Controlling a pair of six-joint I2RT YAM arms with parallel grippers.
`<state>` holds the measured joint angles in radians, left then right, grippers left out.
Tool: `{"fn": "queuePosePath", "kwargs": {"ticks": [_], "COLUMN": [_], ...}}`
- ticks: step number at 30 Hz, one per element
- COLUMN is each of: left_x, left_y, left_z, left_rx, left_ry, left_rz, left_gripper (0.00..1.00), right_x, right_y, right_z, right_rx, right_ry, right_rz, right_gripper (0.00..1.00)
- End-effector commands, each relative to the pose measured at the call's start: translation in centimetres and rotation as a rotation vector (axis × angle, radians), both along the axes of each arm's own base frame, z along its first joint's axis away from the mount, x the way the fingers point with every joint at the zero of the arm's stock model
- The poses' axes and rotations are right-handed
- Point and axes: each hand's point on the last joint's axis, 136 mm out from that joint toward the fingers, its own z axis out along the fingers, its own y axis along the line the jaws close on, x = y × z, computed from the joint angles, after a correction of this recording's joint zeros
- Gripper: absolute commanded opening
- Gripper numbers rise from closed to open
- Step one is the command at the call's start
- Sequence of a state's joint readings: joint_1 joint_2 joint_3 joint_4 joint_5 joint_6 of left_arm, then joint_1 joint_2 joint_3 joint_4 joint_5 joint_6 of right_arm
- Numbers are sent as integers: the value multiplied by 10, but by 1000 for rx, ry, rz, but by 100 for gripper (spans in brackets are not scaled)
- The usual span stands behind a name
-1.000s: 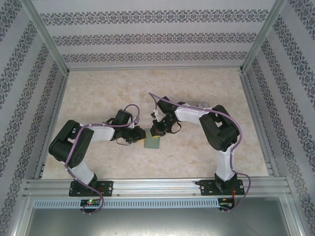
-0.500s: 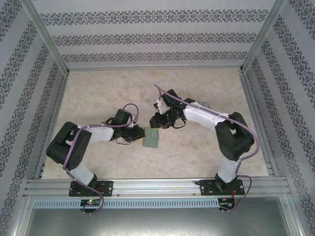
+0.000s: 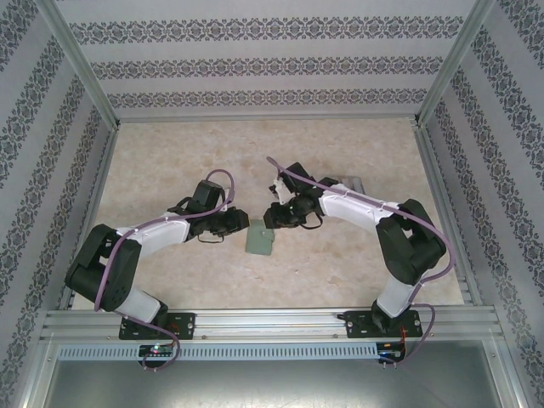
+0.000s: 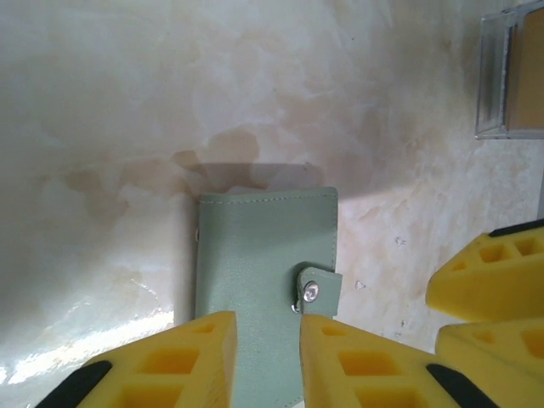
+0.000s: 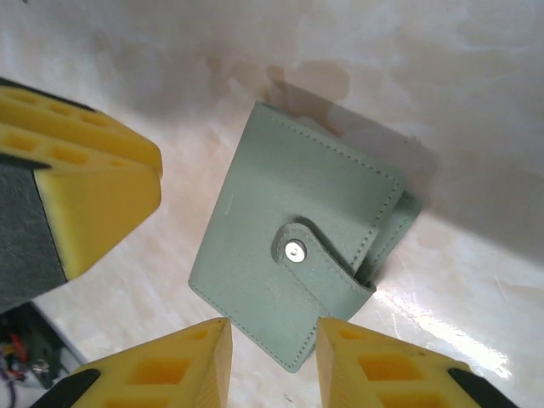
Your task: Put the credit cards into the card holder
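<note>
Both the left gripper [image 4: 268, 344] and right gripper [image 5: 272, 357] hang slightly parted, empty, near the wallet [image 5: 280, 212], which lies snapped shut on the table [image 5: 476, 76]; prying its tab [image 5: 327, 268] one-sided could skid it away.

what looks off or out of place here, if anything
Nothing is spilled or damaged. The card holder lies flat on the table, snapped shut and turned slightly askew. By the tab an inner layer pokes out beyond the edge, so it isn't closed quite flush.
</note>
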<state>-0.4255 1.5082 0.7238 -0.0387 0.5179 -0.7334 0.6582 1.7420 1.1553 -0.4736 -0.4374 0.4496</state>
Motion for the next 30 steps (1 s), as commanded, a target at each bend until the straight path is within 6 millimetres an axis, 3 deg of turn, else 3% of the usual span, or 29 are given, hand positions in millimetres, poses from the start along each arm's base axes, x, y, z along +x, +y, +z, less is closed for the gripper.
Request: {"fn": "queuePosePath", "kwargs": {"ticks": [1, 7, 10, 17, 19, 20, 21, 23, 24, 26, 30], "left_x": [-2, -2, 0, 3, 1, 0, -3, -8, -10, -9, -1], "left_y": [5, 20, 31, 76, 91, 100, 108, 124, 135, 156, 162], "left_z": [1, -6, 1, 75, 96, 103, 112, 122, 124, 123, 111], "left_rx": [34, 50, 61, 246, 298, 330, 358, 413, 449, 534, 687], "left_ry": [4, 30, 9, -289, -378, -423, -478, -576, -614, -671, -857], "left_rz": [-3, 44, 69, 137, 166, 186, 203, 239, 274, 350, 274], "left_gripper": [27, 27, 30, 46, 50, 52, 58, 78, 100, 100, 100], "right_x": [2, 2, 9, 25, 23, 21, 17, 13, 11, 10, 4], "right_y": [1, 17, 12, -39, -59, -72, -86, -117, -134, -162, -203], "right_z": [-11, -18, 7, 88, 114, 126, 138, 151, 156, 157, 142], "right_rx": [-91, -85, -49, -47, -59, -57, -35, -33, -39, -53, -162], "right_ry": [-32, -16, -151, -581, -755, -850, -926, -1020, -1058, -1119, -1312], "right_rz": [11, 33, 13, -102, -162, -198, -240, -322, -363, -421, -422], "right_gripper": [32, 24, 29, 39, 47, 61, 98, 98, 98, 98, 98]}}
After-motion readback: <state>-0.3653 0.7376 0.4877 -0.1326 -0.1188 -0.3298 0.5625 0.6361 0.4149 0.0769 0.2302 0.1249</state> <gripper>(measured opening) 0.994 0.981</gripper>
